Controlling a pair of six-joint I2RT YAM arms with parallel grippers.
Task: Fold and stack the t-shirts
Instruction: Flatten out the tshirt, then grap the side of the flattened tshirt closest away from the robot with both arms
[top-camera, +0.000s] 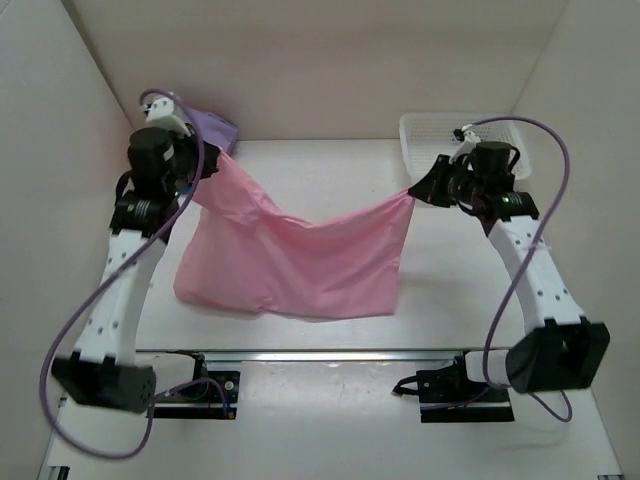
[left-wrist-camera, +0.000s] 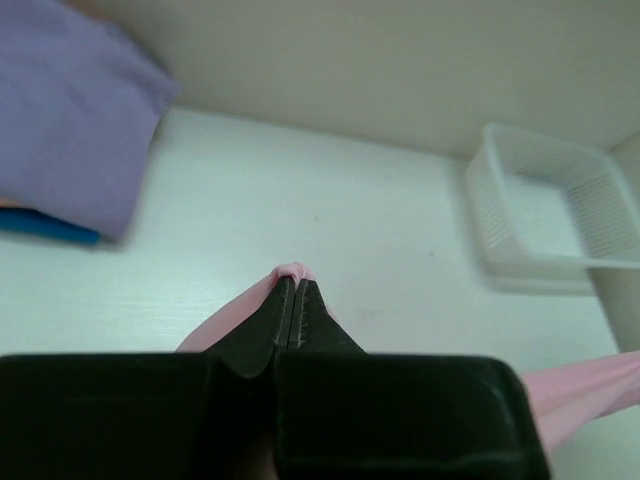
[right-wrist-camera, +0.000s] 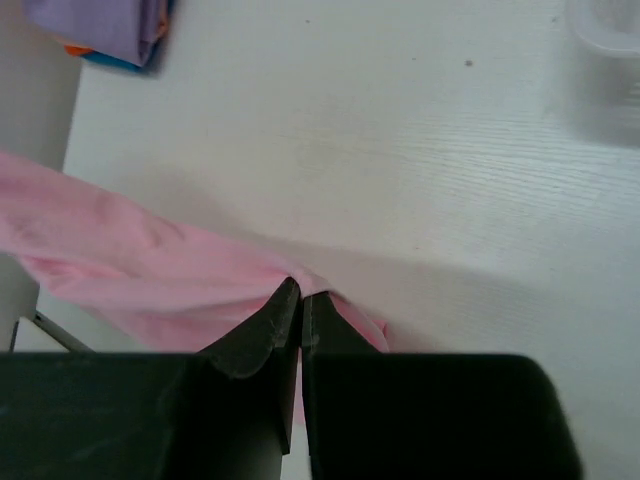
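Seeing left gripper (top-camera: 213, 160) and right gripper (top-camera: 414, 190) each pinching a top corner of the pink t-shirt (top-camera: 300, 265); it sags between them, hem on the bench (top-camera: 330, 170). The right gripper sits just beside the white basket (top-camera: 425, 135), with the folded lavender shirt (top-camera: 218, 128) well apart from it.

top view high from behind, facing down, wrist views close above table (left-wrist-camera: 350, 230), all sharing pink t-shirt (top-camera: 300, 265)
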